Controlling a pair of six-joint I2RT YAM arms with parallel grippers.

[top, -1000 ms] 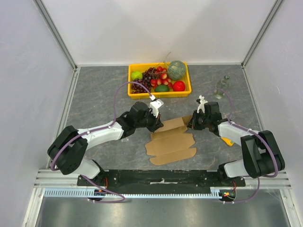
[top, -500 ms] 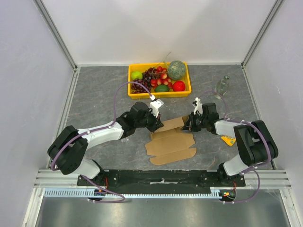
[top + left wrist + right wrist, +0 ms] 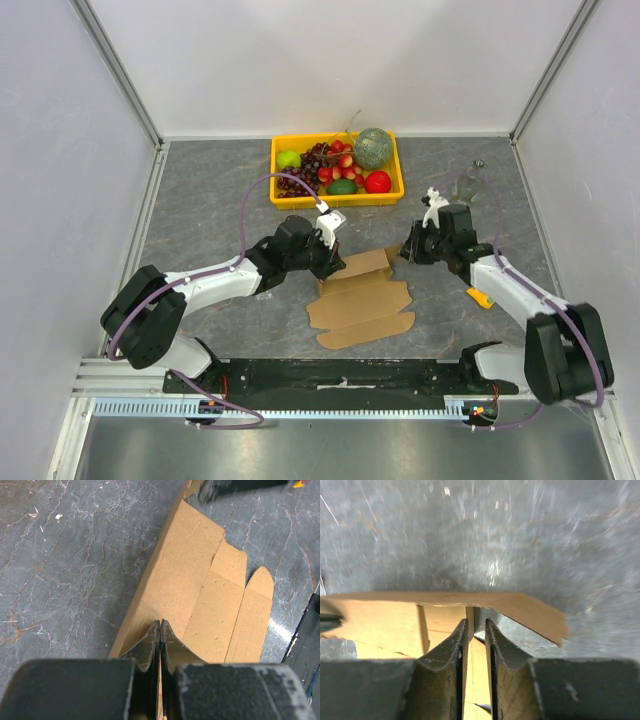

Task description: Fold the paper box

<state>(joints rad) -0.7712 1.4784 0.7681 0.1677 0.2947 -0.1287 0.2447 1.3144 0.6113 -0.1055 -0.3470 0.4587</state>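
Worktop [image 3: 210, 200]: grey marbled slab, both arms reaching in from the near edge, and all the action is at its middle.
Yellow crate [image 3: 300, 201]: parked at the far side, loaded with fruit, well apart from the cardboard and playing no part here.
Paper box [image 3: 360, 305]: brown corrugated card lying mid-worktop between the two arms. It is mostly an open sheet, with the near panels and rounded flaps flat. The far strip is tipped up off the surface, as the right wrist view [image 3: 445, 600] shows.
Left tool [image 3: 160, 630]: fingers pressed together at the box's far-left edge, their tips pressing on the card from above. It's holding that side firm!
Right tool [image 3: 408, 252]: nosed up to the far-right corner, right at the raised strip. The fingers are close with a slim gap, and I cannot tell whether card sits in it.
Step in hand: early going, I'd say, with the first wall being stood up while the rest waits flat.
Next move: looks like the right side must secure its end of the strip. Then both ends should swing up together along the crease, evenly, so the card doesn't twist or skid.
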